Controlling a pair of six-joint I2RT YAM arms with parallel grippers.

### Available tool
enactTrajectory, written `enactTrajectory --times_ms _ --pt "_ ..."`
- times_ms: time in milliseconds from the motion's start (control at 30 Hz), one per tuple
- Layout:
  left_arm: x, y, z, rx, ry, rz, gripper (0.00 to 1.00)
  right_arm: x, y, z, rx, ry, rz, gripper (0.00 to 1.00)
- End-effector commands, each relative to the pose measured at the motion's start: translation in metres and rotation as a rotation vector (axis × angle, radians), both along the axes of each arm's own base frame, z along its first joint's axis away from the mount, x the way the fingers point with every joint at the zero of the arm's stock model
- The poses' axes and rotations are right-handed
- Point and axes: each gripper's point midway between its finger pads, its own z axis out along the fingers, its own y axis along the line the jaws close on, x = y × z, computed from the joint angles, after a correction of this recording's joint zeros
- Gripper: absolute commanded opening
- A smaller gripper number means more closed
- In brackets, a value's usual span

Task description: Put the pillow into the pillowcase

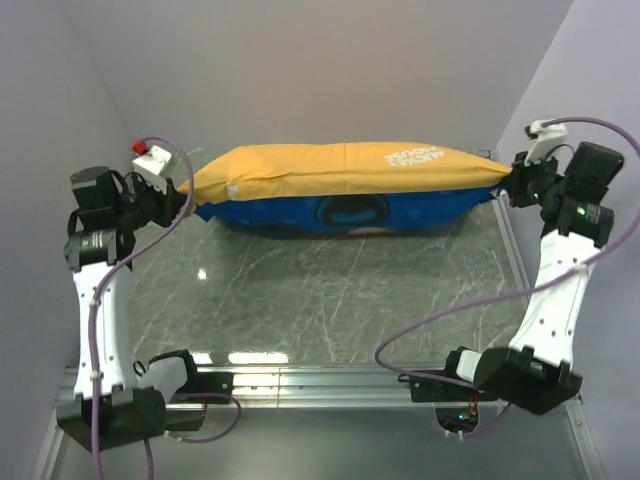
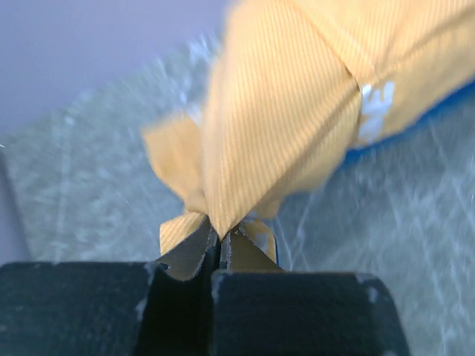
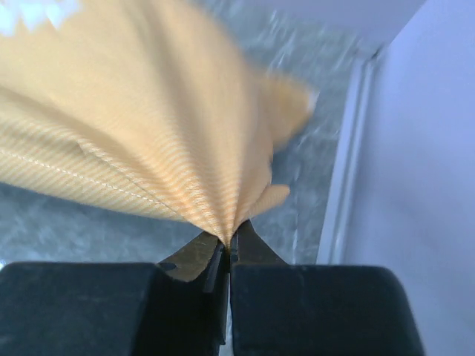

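Pillowcase (image 1: 340,168) of big thin cloth, orange-yellow on one face and bright blue on the other: you have it by both ends. Your left claw (image 2: 219,241) is pinched all the way closed on a bunched orange-yellow corner, and the cloth fans out from its tips. Your right claw (image 3: 228,245) is pinched closed the same way on the corner at the other end, with folds spreading away from it. From above, the cloth runs in one long fat shape from claw to claw, across the far side of the dark green-grey stone-look table top (image 1: 330,300). The orange-yellow face is up and has white letters (image 1: 405,153) near the right end. The blue face is on the near side and underneath, and part of a round cartoon face (image 1: 350,212) shows there. The bottom hangs low over the table; you cannot tell if it touches. The shape is puffed up, but no pillow can be seen. A pale purple wall (image 1: 330,70) stands behind, and a silver metal rail (image 1: 320,380) runs along the near edge between the arm bases.
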Motion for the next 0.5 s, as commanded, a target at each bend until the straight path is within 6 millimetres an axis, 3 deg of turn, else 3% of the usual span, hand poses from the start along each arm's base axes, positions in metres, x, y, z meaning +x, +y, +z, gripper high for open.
enactTrajectory --times_ms 0,133,233,300,367,400,433,467 --pt "-0.013 0.006 0.093 -0.086 -0.237 0.143 0.0 -0.028 0.006 0.082 0.015 -0.217 -0.078 0.0" --pt "-0.03 0.021 0.156 -0.101 -0.413 0.282 0.0 -0.046 0.005 0.142 0.011 -0.405 -0.167 0.0" --pt "-0.018 0.026 0.155 -0.085 -0.396 0.287 0.0 -0.038 -0.004 0.15 0.019 -0.44 -0.198 0.0" --pt "-0.004 0.028 0.139 -0.074 -0.358 0.271 0.0 -0.014 -0.014 0.127 0.049 -0.369 -0.201 0.0" --pt "0.017 0.024 0.111 -0.083 -0.288 0.218 0.0 0.004 -0.018 0.105 0.064 -0.31 -0.194 0.0" --pt "0.024 0.023 0.101 -0.088 -0.264 0.202 0.0 0.018 -0.022 0.079 0.084 -0.252 -0.203 0.0" --pt "0.033 0.019 0.084 -0.104 -0.227 0.192 0.0 0.032 -0.011 0.072 0.076 -0.251 -0.162 0.0" --pt "0.052 0.02 0.071 -0.12 -0.198 0.193 0.0 0.041 -0.013 0.058 0.048 -0.22 -0.193 0.0"
